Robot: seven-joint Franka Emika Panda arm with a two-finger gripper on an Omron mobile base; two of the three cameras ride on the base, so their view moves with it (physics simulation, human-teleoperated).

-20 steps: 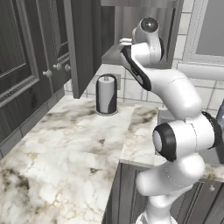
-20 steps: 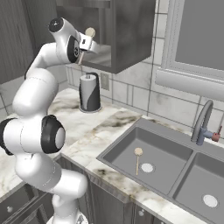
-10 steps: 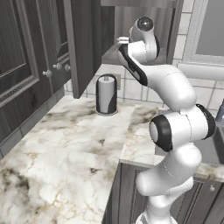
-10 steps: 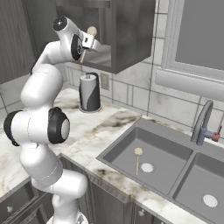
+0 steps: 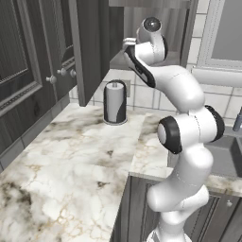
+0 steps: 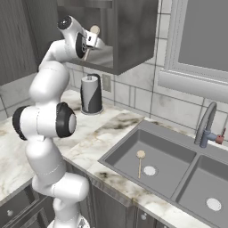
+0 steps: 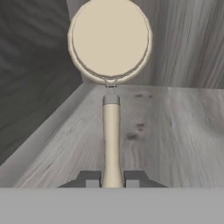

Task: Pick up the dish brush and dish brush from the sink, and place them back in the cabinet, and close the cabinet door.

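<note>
Claw is clamped on the handle of one dish brush, head up over the cabinet shelf. Second dish brush lies in the sink, at 9 o'clock of the drain. Risk: an early release could topple the brush off the shelf edge onto the bench.

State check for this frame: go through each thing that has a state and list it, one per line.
gripper: shut on the held dish brush
held dish brush: gripped by its handle, head inside the cabinet above the shelf
second dish brush: lying in the sink
cabinet door: open
sink: no water visible
</note>
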